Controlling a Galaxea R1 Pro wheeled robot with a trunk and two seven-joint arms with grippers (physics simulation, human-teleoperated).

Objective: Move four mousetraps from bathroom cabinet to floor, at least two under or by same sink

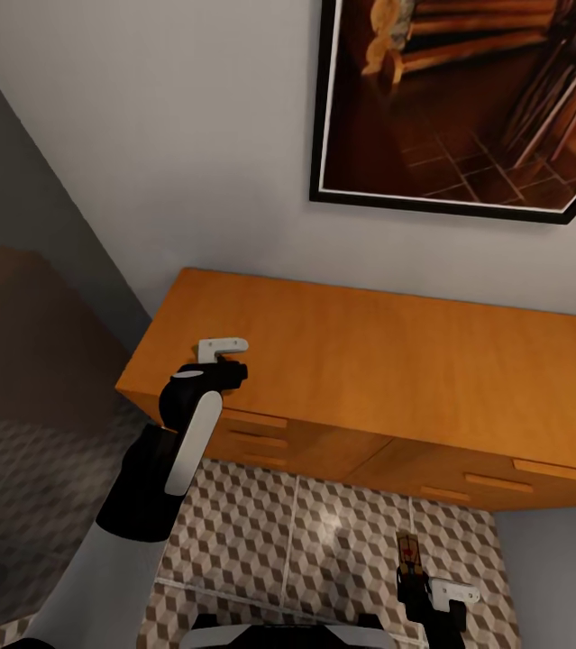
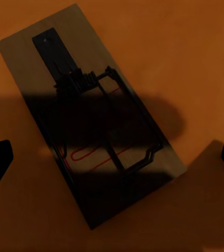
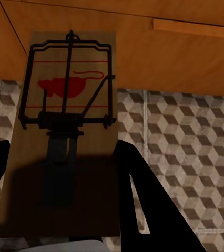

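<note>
Low at the head view's near edge, the right pincer (image 1: 418,586) is clamped on a mousetrap (image 3: 64,131), held above the bathroom floor (image 1: 306,541) in front of the cabinet (image 1: 369,379). This trap looks ready to be lowered onto the tiles. Farther off, the left arm reaches up over the cabinet top, its left pincer (image 2: 112,157) spread apart, hovering above a second mousetrap (image 2: 91,113) lying flat there; next it must descend and close on it.
</note>
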